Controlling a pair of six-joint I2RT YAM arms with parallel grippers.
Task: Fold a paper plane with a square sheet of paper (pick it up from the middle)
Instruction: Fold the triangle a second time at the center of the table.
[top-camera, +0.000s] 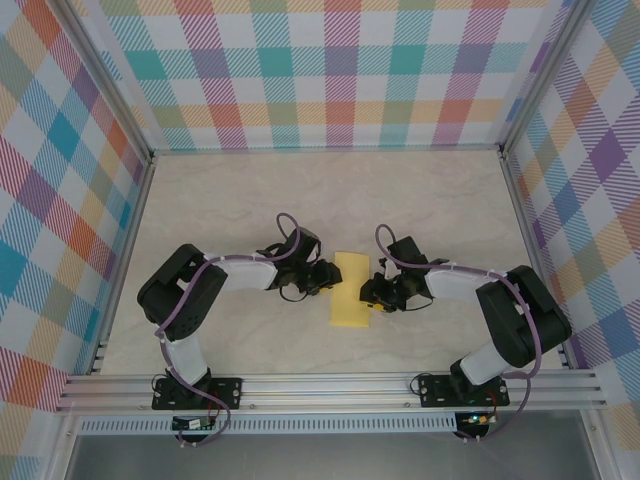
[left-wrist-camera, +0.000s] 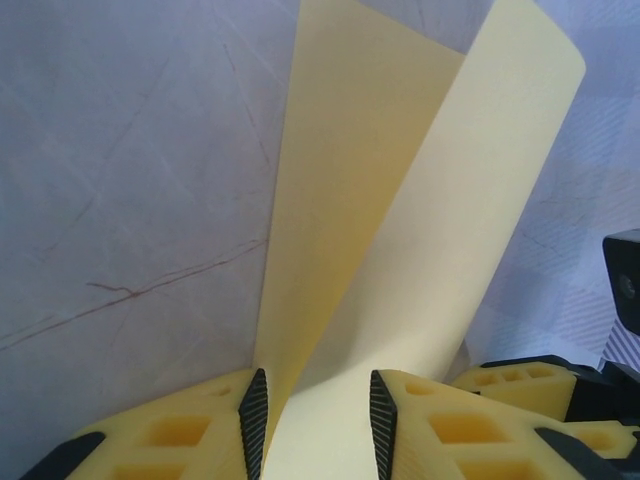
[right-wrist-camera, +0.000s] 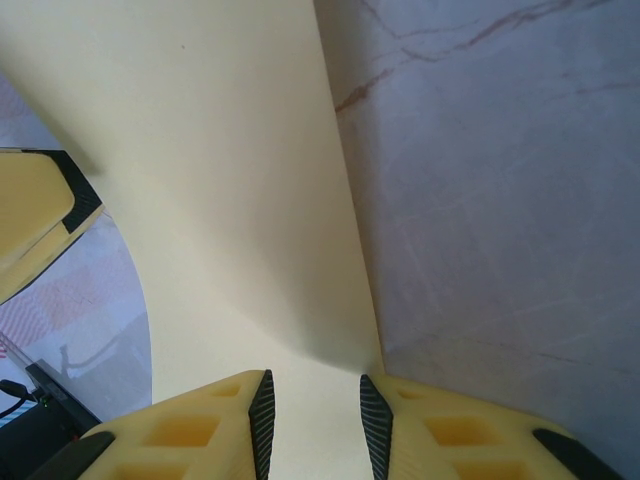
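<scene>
There on the marbled table (top-camera: 250, 200) we saw the yellow sheet (top-camera: 350, 290) at mid-table, curled, between the two arms. The left gripper (left-wrist-camera: 312, 410) and right gripper (right-wrist-camera: 315, 410) each had jaws partly apart with paper running between them. Whether either truly pinched it, we could not tell.

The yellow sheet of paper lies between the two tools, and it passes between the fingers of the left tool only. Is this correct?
Not quite. The yellow sheet of paper lies between the two tools, but passes between the fingers of both: the right wrist view shows it inside the right tool too, as the left wrist view does for the left tool.
</scene>
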